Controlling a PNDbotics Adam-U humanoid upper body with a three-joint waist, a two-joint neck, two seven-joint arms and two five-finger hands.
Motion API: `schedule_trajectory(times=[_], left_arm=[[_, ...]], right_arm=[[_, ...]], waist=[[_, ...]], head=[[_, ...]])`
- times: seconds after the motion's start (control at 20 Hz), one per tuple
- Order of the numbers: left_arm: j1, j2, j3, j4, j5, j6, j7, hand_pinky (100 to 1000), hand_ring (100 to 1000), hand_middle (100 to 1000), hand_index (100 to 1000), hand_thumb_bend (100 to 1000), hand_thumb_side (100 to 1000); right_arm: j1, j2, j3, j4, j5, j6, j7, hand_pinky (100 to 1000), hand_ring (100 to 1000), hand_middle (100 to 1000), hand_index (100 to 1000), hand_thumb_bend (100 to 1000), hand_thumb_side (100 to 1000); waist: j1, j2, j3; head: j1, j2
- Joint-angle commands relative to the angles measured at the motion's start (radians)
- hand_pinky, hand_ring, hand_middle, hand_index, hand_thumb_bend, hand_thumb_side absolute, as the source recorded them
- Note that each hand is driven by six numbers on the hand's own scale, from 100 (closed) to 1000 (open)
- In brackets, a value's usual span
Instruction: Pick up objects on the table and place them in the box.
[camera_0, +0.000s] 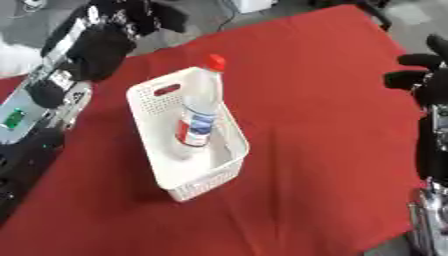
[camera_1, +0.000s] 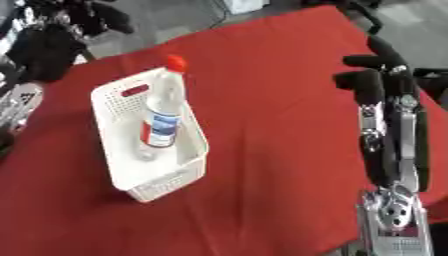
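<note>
Left eye view: one bottle (camera_0: 199, 107) in one box (camera_0: 188, 186); right hand (camera_1: 378, 75) open, empty

Probably a lab: red-clothed table (camera_0: 332, 125), cables (camera_0: 229, 17) on grey floor.

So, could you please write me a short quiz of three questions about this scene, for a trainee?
1. True or false: the bottle stands on the red cloth outside the white basket.
2. What colour is the bottle's cap? A) blue B) red C) green
3. Fill in: the right hand is over the cloth at the view's ____ side, apart from the basket.

Key:
1. False; it is inside the basket, leaning on the wall.
2. B
3. right
</note>
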Motion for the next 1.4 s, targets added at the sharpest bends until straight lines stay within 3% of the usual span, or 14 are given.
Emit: schedule_trajectory(times=[0.05, 0.55, 0.65, 0.7, 0.75, 0.85, 0.9, 0.95, 1.0, 1.15, 1.4], left_arm=[[0.003, 0.044, 0.024, -0.022, 0.001, -0.291, -0.269, 751, 790, 827, 974, 850, 729], [0.085, 0.073, 0.027, -0.064, -0.012, -0.291, -0.208, 724, 753, 798, 958, 775, 738], [0.107, 0.075, 0.024, -0.073, -0.011, -0.291, -0.196, 728, 752, 797, 954, 770, 741], [0.120, 0.075, 0.024, -0.078, -0.011, -0.291, -0.192, 727, 750, 796, 954, 815, 754], [0.133, 0.074, 0.023, -0.084, -0.013, -0.291, -0.189, 727, 749, 796, 955, 763, 743], [0.157, 0.073, 0.025, -0.097, -0.019, -0.291, -0.185, 729, 749, 796, 955, 757, 739], [0.169, 0.071, 0.026, -0.104, -0.023, -0.291, -0.183, 731, 749, 796, 955, 758, 739], [0.183, 0.070, 0.028, -0.112, -0.027, -0.291, -0.180, 734, 750, 797, 957, 799, 751], [0.197, 0.068, 0.032, -0.120, -0.032, -0.291, -0.177, 734, 750, 797, 957, 757, 734], [0.242, 0.059, 0.044, -0.143, -0.044, -0.281, -0.162, 743, 752, 798, 963, 755, 721], [0.302, 0.006, 0.061, -0.189, -0.098, -0.211, -0.165, 757, 762, 809, 982, 740, 733]], right_arm=[[0.000, -0.010, -0.003, -0.015, 0.000, 0.002, 0.000, 648, 609, 671, 894, 523, 804], [0.014, 0.000, -0.002, 0.016, 0.016, 0.000, 0.003, 649, 611, 672, 896, 523, 805], [0.013, 0.005, -0.001, 0.024, 0.023, -0.002, 0.004, 650, 612, 673, 896, 521, 806], [0.012, 0.008, 0.000, 0.028, 0.027, -0.003, 0.004, 650, 612, 673, 896, 547, 784], [0.011, 0.011, 0.000, 0.033, 0.030, -0.004, 0.005, 650, 612, 673, 896, 522, 805], [0.010, 0.014, 0.002, 0.041, 0.036, -0.006, 0.006, 650, 611, 676, 897, 523, 803], [0.010, 0.016, 0.003, 0.046, 0.037, -0.006, 0.007, 649, 611, 675, 897, 624, 705], [0.010, 0.017, 0.004, 0.050, 0.038, -0.007, 0.008, 649, 611, 680, 898, 545, 776], [0.009, 0.018, 0.005, 0.054, 0.039, -0.008, 0.010, 649, 611, 681, 898, 524, 801], [0.010, 0.019, 0.006, 0.062, 0.040, -0.009, 0.012, 649, 611, 682, 899, 524, 797], [0.019, 0.018, 0.005, 0.060, 0.037, -0.007, 0.011, 648, 611, 682, 901, 521, 791]], waist=[[-0.013, -0.029, 0.011], [-0.050, -0.065, 0.092], [-0.059, -0.071, 0.110], [-0.063, -0.073, 0.119], [-0.068, -0.076, 0.130], [-0.075, -0.079, 0.149], [-0.078, -0.079, 0.157], [-0.082, -0.080, 0.168], [-0.085, -0.080, 0.178], [-0.092, -0.080, 0.213], [-0.093, -0.077, 0.267]], head=[[-0.016, 0.003], [-0.035, -0.011], [-0.039, -0.020], [-0.040, -0.025], [-0.043, -0.029], [-0.047, -0.036], [-0.046, -0.041], [-0.048, -0.049], [-0.050, -0.055], [-0.056, -0.069], [-0.059, -0.088]])
